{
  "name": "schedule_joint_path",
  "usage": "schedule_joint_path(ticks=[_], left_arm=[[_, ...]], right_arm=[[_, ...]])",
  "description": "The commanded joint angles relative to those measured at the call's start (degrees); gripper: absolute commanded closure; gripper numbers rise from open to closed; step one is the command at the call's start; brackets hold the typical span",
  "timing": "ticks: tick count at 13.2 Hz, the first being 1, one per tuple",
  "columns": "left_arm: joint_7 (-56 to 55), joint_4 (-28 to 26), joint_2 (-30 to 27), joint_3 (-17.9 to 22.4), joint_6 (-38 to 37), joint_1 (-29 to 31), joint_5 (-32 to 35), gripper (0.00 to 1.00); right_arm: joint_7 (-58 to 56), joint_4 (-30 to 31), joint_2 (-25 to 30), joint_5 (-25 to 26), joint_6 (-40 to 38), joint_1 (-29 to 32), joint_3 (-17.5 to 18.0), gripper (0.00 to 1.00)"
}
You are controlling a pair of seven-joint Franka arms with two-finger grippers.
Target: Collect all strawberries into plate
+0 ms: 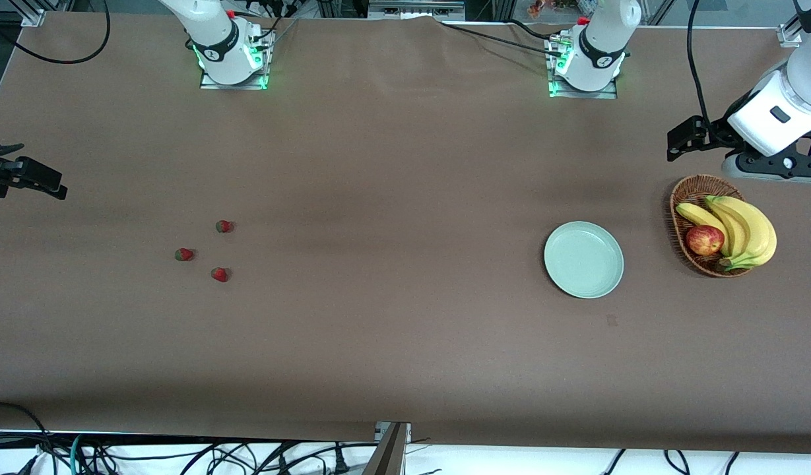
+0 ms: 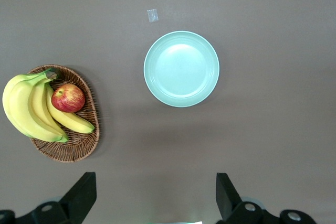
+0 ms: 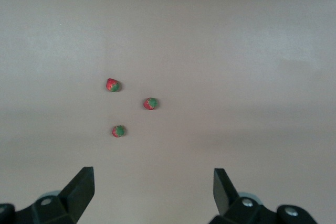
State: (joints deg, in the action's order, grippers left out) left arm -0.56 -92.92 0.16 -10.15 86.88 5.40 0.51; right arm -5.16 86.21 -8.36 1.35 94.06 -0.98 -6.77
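Note:
Three strawberries (image 1: 224, 226) (image 1: 184, 254) (image 1: 220, 274) lie close together on the brown table toward the right arm's end. They also show in the right wrist view (image 3: 113, 85) (image 3: 150, 103) (image 3: 118, 130). The pale mint-green plate (image 1: 583, 259) sits empty toward the left arm's end and shows in the left wrist view (image 2: 181, 68). My right gripper (image 1: 39, 173) (image 3: 153, 187) is open and empty, up over bare table at the right arm's end, apart from the strawberries. My left gripper (image 1: 677, 140) (image 2: 156, 192) is open and empty, up over bare table beside the basket.
A brown wicker basket (image 1: 683, 198) (image 2: 79, 148) with bananas (image 1: 748, 227) (image 2: 26, 108) and a red apple (image 1: 704, 240) (image 2: 68, 97) stands beside the plate, at the left arm's end. A small grey mark (image 1: 612, 320) (image 2: 153, 15) lies nearer the front camera than the plate.

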Motion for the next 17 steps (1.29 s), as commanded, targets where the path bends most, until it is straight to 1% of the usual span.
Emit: schedule_joint_path(ticks=[1, 3, 6, 10, 14, 17], left_arm=[[-0.2, 1.9, 0.9, -0.1, -0.7, -0.2, 1.2, 0.00], [-0.2, 1.9, 0.9, -0.1, -0.7, -0.2, 1.2, 0.00], [-0.2, 1.8, 0.9, -0.1, -0.8, -0.2, 1.2, 0.00], [-0.2, 1.8, 0.9, -0.2, -0.9, -0.3, 1.2, 0.00], [-0.2, 1.8, 0.9, -0.2, -0.9, -0.3, 1.2, 0.00], [-0.2, 1.8, 0.9, -0.3, -0.9, -0.3, 1.2, 0.00]], right_arm=[[-0.4, -1.0, -3.5, 0.3, 0.1, -0.3, 0.5, 0.00], [-0.1, -0.7, -5.3, 0.1, 3.0, -1.0, 0.7, 0.00], [0.1, -0.8, -10.3, 0.1, 7.2, -3.4, 0.7, 0.00], [-0.2, -0.7, -18.8, -0.1, 14.2, -5.4, 0.8, 0.00], [0.3, -0.4, -26.0, 0.0, 21.9, -9.0, 1.1, 0.00], [0.3, 0.3, -29.9, -0.2, 23.8, -9.0, 1.1, 0.00]])
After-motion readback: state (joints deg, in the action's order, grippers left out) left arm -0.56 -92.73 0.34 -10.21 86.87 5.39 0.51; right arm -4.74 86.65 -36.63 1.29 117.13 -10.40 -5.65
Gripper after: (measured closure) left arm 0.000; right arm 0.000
